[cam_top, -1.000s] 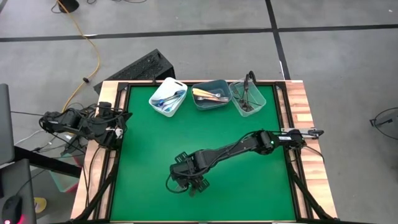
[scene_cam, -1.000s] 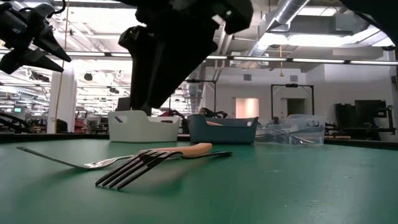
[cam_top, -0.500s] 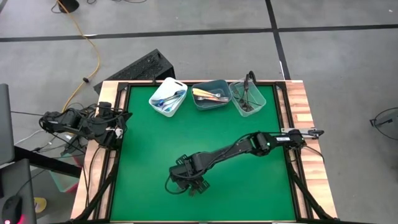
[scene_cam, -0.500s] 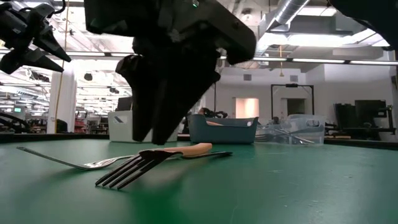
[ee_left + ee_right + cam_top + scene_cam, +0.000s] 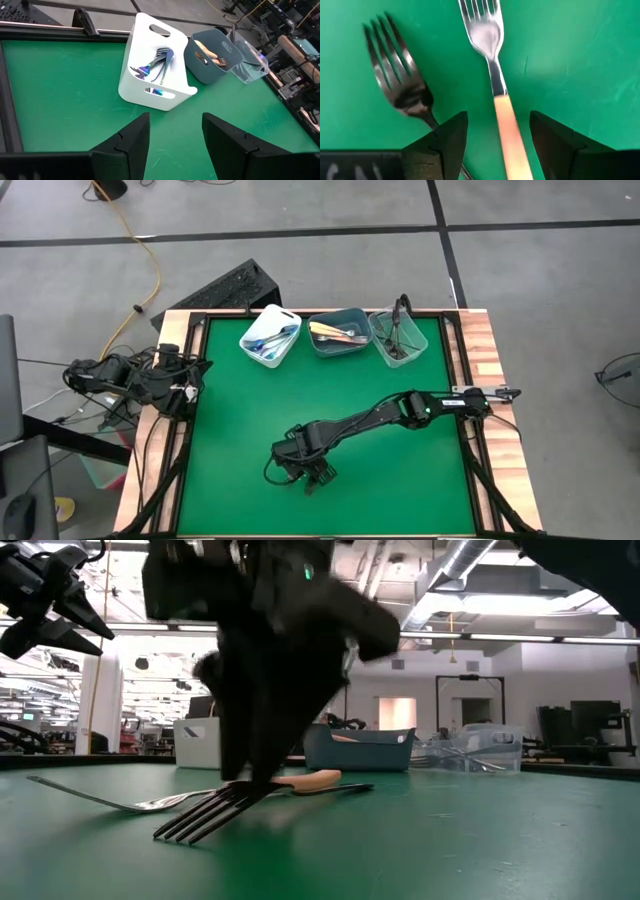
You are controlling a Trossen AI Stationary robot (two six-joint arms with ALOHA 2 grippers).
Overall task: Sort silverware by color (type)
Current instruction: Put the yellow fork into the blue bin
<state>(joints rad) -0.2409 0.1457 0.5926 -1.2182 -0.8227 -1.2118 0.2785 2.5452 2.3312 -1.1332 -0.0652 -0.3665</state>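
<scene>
Right gripper point(image 5: 497, 142) straddles orange-handled fork point(image 5: 495, 75), fingers apart, beside dark fork point(image 5: 400, 80).

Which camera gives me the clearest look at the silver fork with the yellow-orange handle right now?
The right wrist view: the silver fork with the yellow-orange handle lies between the open right gripper's fingers. The low view shows it edge-on behind the gripper. The high view hides it under the arm; the left wrist view misses it.

two forks point(image 5: 492, 60) side by side on table point(image 5: 240, 430)

Glossy metal fork heads point(image 5: 485, 35), matt green table mat point(image 5: 240, 420), smooth white plastic bin point(image 5: 150, 75)
</scene>
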